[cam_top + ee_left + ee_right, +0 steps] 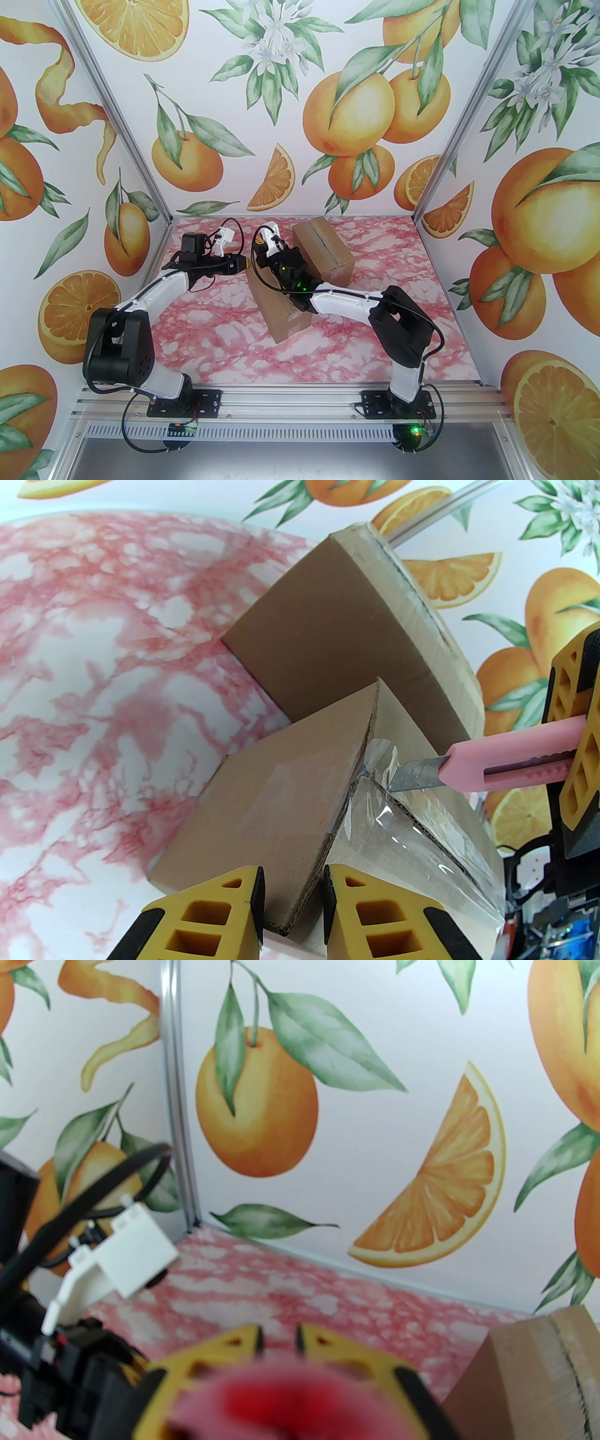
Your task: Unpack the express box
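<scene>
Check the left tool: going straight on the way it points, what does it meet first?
The near cardboard box: its edge sits between the fingers of the left tool, so contact would come almost at once. Whether the pads touch it now is unclear.

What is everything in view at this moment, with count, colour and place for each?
nearer brown cardboard box: one, brown, mid-table, still closed
farther brown cardboard box: one, brown, just behind the nearer one
clear packing tape: one strip, transparent, over the nearer box's seam
pink plastic utility knife: one, pink, metal blade out, tip at the tape
pink-and-white marbled tabletop: one, under both boxes
orange-print wall panels: three, white with oranges and leaves, left, back, right
left hand: one, yellow and black, fingers astride the nearer box's edge, grip unclear
right hand: one, yellow and black, shut on the knife
</scene>
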